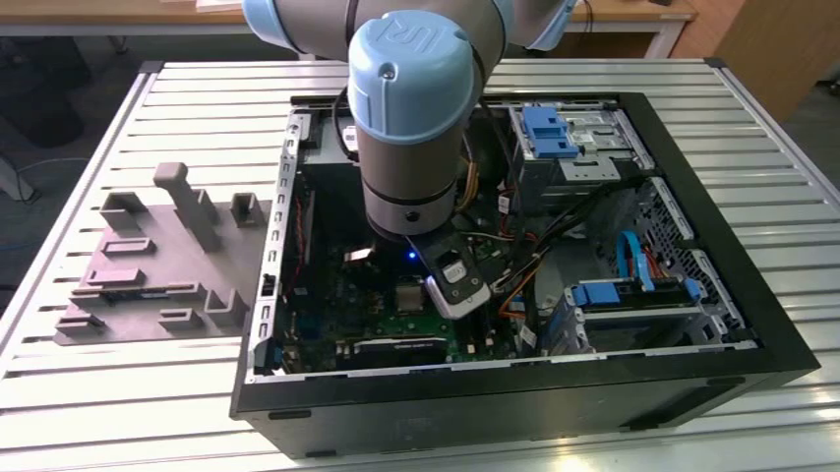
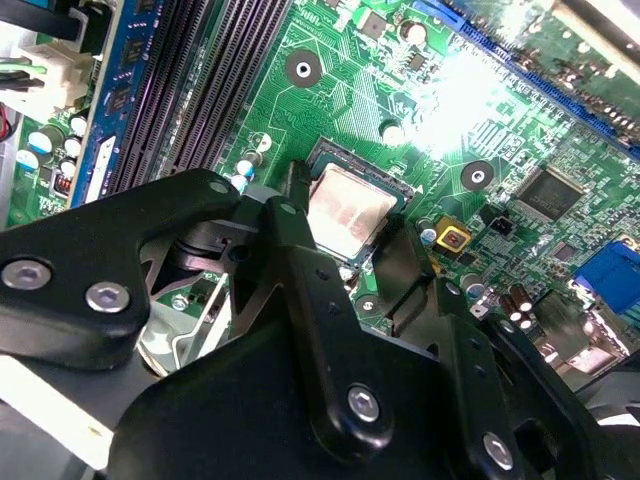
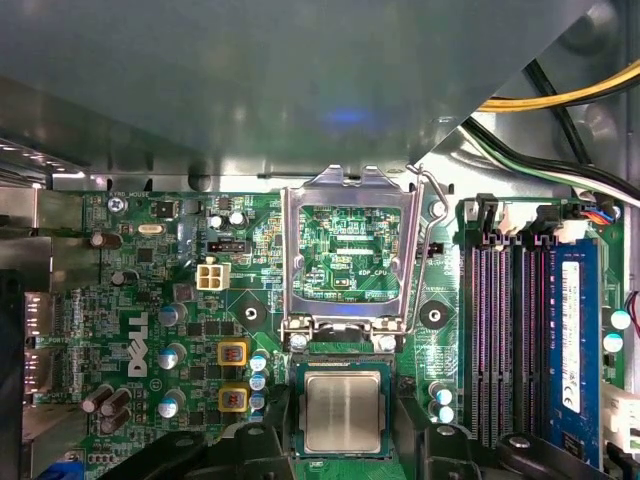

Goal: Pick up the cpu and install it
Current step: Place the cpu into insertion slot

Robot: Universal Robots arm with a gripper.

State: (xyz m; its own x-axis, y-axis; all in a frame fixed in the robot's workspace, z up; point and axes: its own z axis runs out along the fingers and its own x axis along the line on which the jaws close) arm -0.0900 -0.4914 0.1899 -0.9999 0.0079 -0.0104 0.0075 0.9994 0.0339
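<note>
pincer: (image 2: 365, 250) black fingers (image 2: 310, 290) straddle the cpu, one per side; looks spread, w/ slim gaps to the chip edges, so prob not clamping it. Judgement only, contact hard to read.
cpu: (image 3: 342, 411) silvery square top, lies flat betw the fingertips, directly under the pincer centre. Square, so no real long axis; its edges run parallel to the finger faces.
cpu seat: chip sits inside the socket (image 3: 345, 372) on the green motherboard (image 3: 150, 300); looks already lowered into place, not carried.
socket lid: metal load frame (image 3: 345, 250) hinged open, tipped back just beyond the chip on the far side from the pincer; lever wire (image 3: 435, 205) also up. Not latched.
arm: the one arm (image 1: 413, 118) reaches straight down into the open pc case (image 1: 709, 324); pincer near mid-board.
case contents: motherboard, RAM slots (image 3: 500, 330) beside the socket, cables, blue-tabbed drive bays (image 1: 552, 133).
tray: grey moulded tray (image 1: 145, 265) on the slatted table (image 1: 79, 128), well apart from the pincer, outside the case; no chip seen in it.
</note>
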